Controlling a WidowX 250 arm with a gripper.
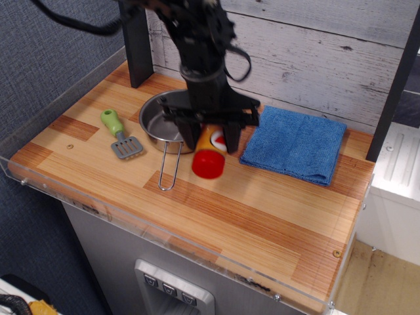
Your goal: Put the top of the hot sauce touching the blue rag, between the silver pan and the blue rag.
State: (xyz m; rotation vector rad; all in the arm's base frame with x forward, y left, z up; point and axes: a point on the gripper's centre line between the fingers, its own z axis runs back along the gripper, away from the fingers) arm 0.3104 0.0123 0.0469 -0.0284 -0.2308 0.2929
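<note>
My gripper is shut on the hot sauce, an orange-yellow bottle. Its wide red base points toward the camera and hangs low over the wooden counter. The narrow red neck and cap are hidden behind the gripper. The bottle sits between the silver pan on its left and the blue rag on its right. I cannot tell whether the bottle touches the rag or the counter.
A green-handled grey toy spatula lies left of the pan. The pan's wire handle points toward the front. A dark post stands at the back left. A clear acrylic rim edges the counter.
</note>
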